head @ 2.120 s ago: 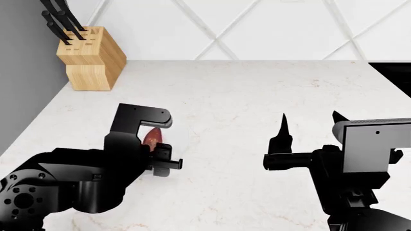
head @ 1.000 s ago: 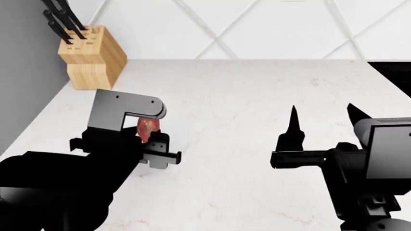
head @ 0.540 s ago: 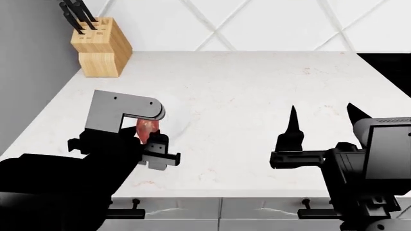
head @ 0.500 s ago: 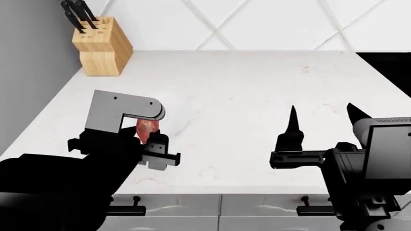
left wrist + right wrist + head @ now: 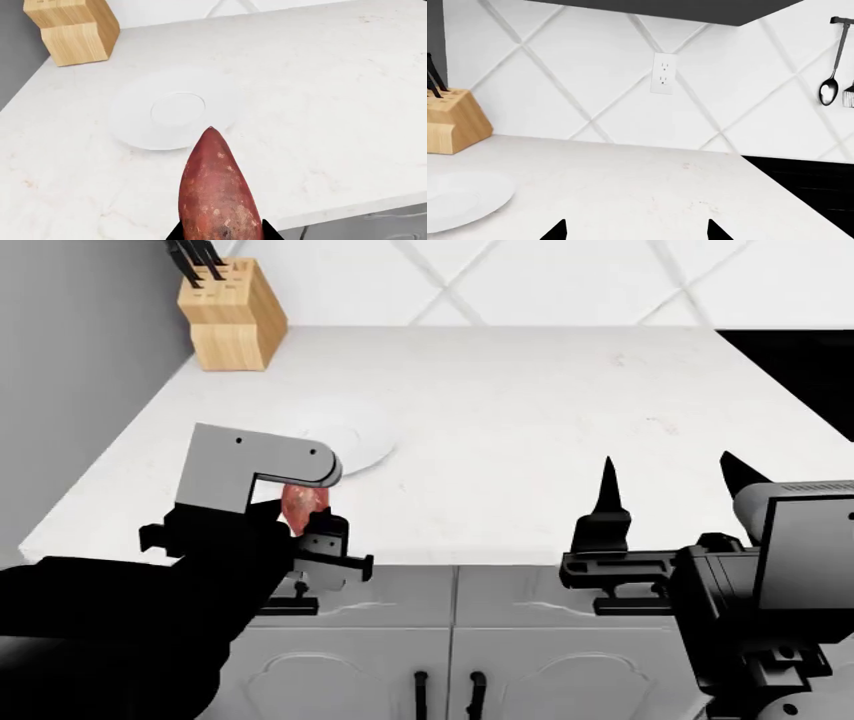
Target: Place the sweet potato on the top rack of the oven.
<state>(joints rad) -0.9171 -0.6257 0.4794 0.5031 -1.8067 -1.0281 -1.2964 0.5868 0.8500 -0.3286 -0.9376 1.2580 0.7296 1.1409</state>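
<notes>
- The left hand [image 5: 315,530] is clenched on the sweet potato [image 5: 306,506], holding it in the air above the front edge of the counter [image 5: 534,420], clear of the surface.
- From the left wrist view, the sweet potato [image 5: 217,192] sticks out of the jaws tip-first, pinched only at its thick end, so much of it hangs out unsupported.
- Below and beyond that tip lies a white plate [image 5: 170,115], bare, with a knife block [image 5: 70,27] in the far corner.
- The right hand [image 5: 663,502] is released, fingers spread and holding nothing, beside the counter's front edge, well apart from the left.
- No oven shows in any view here, only white cabinet doors [image 5: 441,660] under the counter and a dark patch at the right edge that I can't identify.
- My read: this is the carry step, and doing it well means keeping the squeeze firm and the wrist level so the tapered tuber doesn't slide or pivot out.
- Turn the body slowly; a jerk could swing that long free end.
- Keep the free hand tucked aside, away from the cabinet handles [image 5: 418,687].
</notes>
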